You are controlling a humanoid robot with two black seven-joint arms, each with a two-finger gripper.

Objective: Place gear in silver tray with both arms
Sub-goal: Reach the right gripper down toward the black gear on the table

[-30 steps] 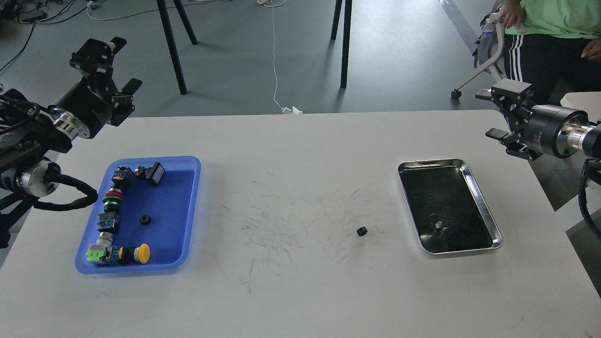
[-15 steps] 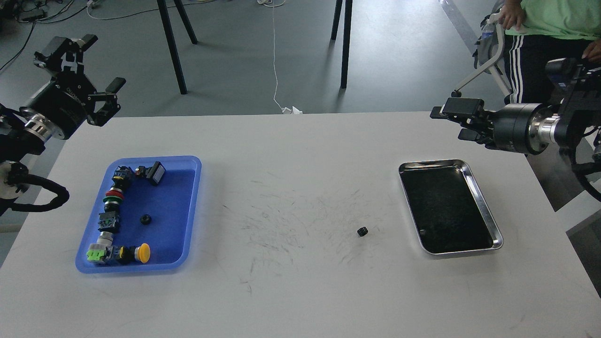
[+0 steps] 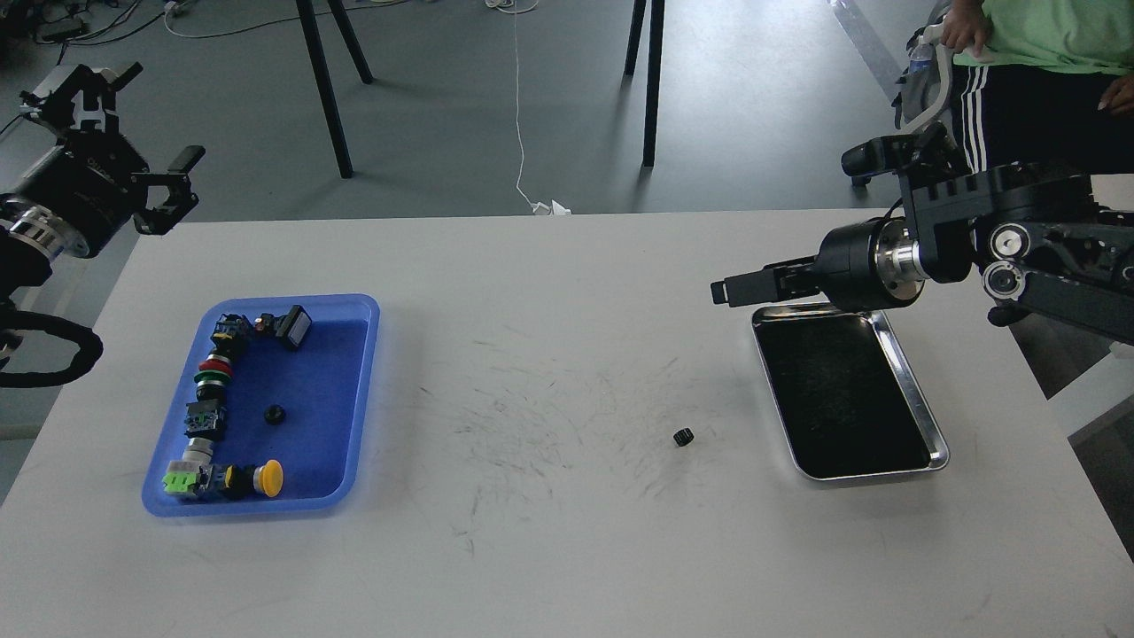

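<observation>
A small black gear [image 3: 682, 436] lies on the white table, a little left of the silver tray [image 3: 842, 399], whose dark bottom shows nothing in it. My right gripper [image 3: 733, 289] points left, well above the table by the tray's far left corner, above and to the right of the gear. It is seen side-on as one dark shape, so I cannot tell its jaws apart. My left gripper [image 3: 146, 115] is open and empty, raised beyond the table's far left corner.
A blue plastic tray [image 3: 319, 390] at the left holds several push-button parts along its left side and a small black gear-like piece [image 3: 275, 414]. A seated person [image 3: 1036, 53] is at the far right, beyond the table. Stand legs rise behind the table.
My right arm has swung in from the right edge to the tray's far left corner and turned its gripper side-on. My left gripper has drawn back left and up, away from the table.
</observation>
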